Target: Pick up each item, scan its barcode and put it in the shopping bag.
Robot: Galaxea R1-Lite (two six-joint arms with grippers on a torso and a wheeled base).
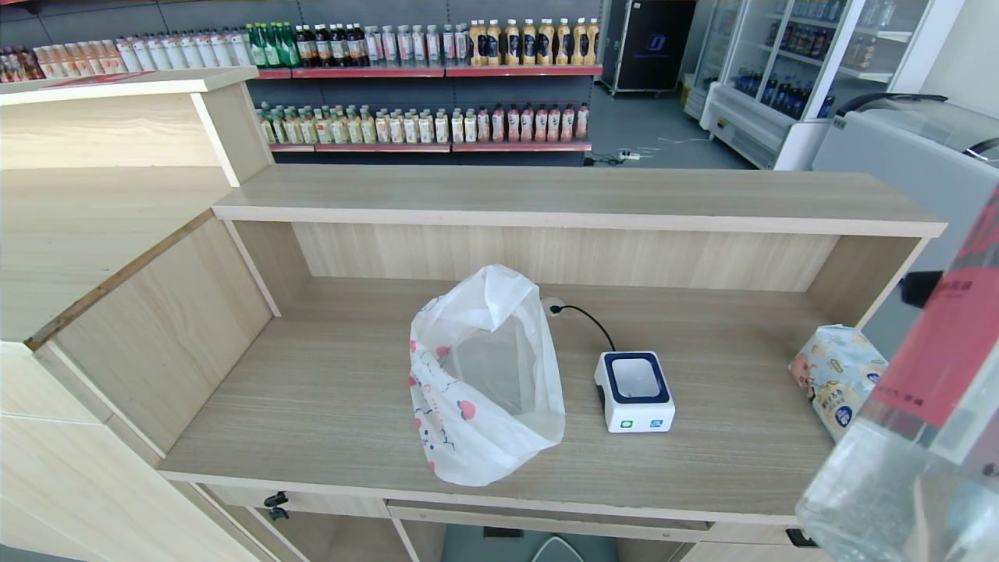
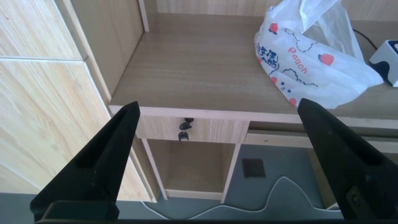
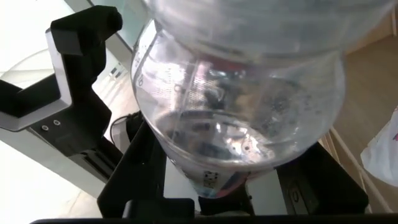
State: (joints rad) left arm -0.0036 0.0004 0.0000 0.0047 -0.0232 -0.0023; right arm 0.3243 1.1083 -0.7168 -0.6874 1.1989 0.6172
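White plastic shopping bag (image 2: 292, 59), left of white box scanner (image 1: 634, 390): dark lettering among red hearts (too crumpled to read). Clear plastic bottle (image 1: 948, 351), right of scanner: red label, pale characters, unreadable. Scanner front: green and blue badges.

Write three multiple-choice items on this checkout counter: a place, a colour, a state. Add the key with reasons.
1. Where is the barcode scanner relative to the shopping bag?
A. inside it
B. beside it, on the robot's right
C. beside it, on the robot's left
2. The bottle has a label that is:
A. green
B. red
C. blue
3. The left hand is:
A. open, empty
B. shut on the bag
C. shut on the scanner

Key: 1 B, it stands on the counter right of the bag; 2 B, a red band wraps the clear bottle; 3 A, its fingers are spread, with nothing between them.
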